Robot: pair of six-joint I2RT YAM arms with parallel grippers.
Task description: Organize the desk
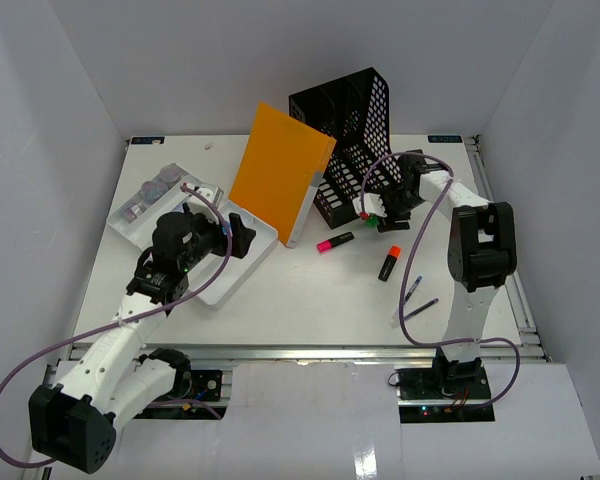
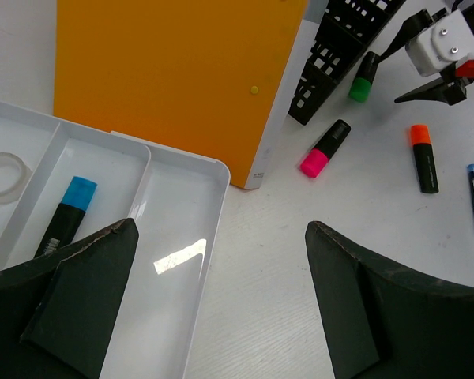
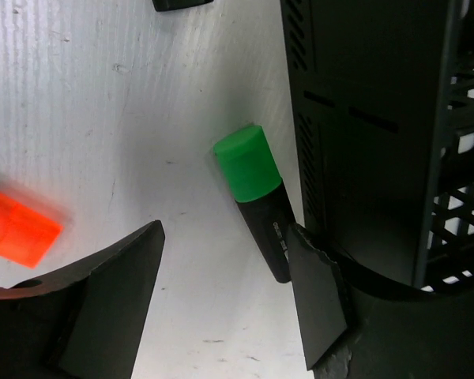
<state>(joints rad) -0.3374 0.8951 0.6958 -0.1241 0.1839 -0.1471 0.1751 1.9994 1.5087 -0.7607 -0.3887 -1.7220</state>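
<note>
The white desk (image 1: 310, 300) holds loose pens and highlighters. A green-capped highlighter (image 3: 257, 197) lies flat against the foot of the black mesh file rack (image 3: 371, 118). My right gripper (image 3: 225, 230) is low over it and open, one finger touching the highlighter's black barrel, the other well apart on bare desk. From above, the right gripper (image 1: 378, 218) sits at the rack's front. My left gripper (image 2: 221, 229) is wide open and holds nothing, hovering over the right edge of the white compartment tray (image 2: 182, 237). In the overhead view the left gripper (image 1: 242, 238) is above the tray (image 1: 242, 270).
An orange folder (image 1: 280, 170) leans against the rack (image 1: 355, 140). A pink highlighter (image 1: 335, 241), an orange highlighter (image 1: 389, 263) and two pens (image 1: 416, 298) lie on the desk. The tray holds a blue highlighter (image 2: 67, 217) and a tape ring (image 2: 0, 175).
</note>
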